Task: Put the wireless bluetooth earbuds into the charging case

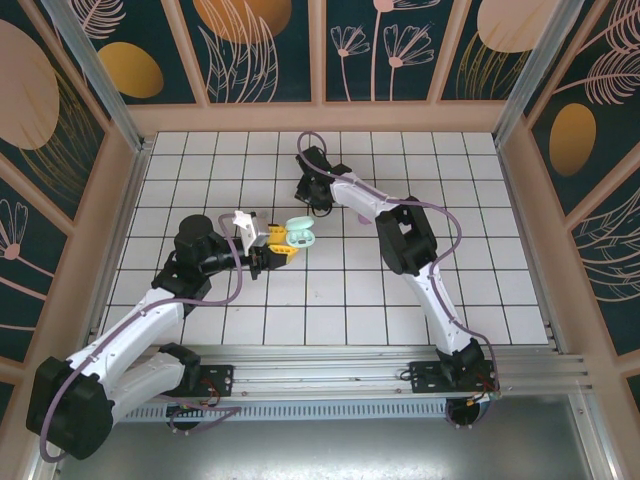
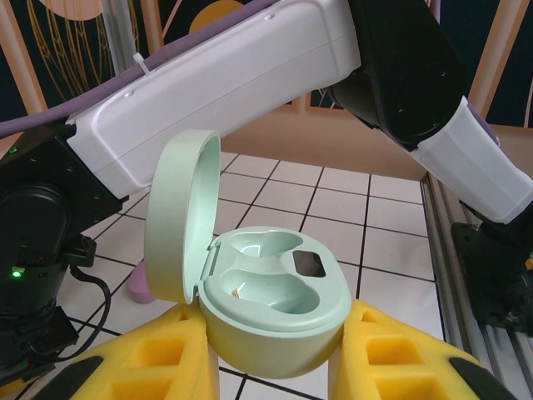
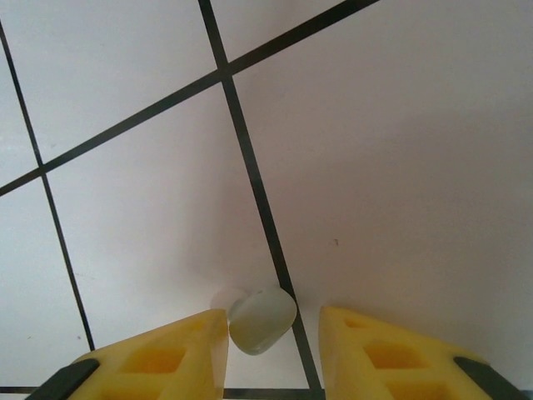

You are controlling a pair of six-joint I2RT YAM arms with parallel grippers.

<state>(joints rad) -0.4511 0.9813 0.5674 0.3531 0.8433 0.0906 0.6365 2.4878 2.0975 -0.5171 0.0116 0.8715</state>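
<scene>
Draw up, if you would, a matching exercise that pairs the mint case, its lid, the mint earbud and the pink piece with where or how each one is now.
Things:
1. mint charging case
2. case lid
3. mint earbud
4. pink piece

Places or states:
A. on a white tile, between the right gripper fingers
B. on the floor behind the lid, partly hidden
C. clamped between the left gripper fingers, both wells empty
D. standing upright, open

Pairs: 1-C, 2-D, 3-A, 4-B
</scene>
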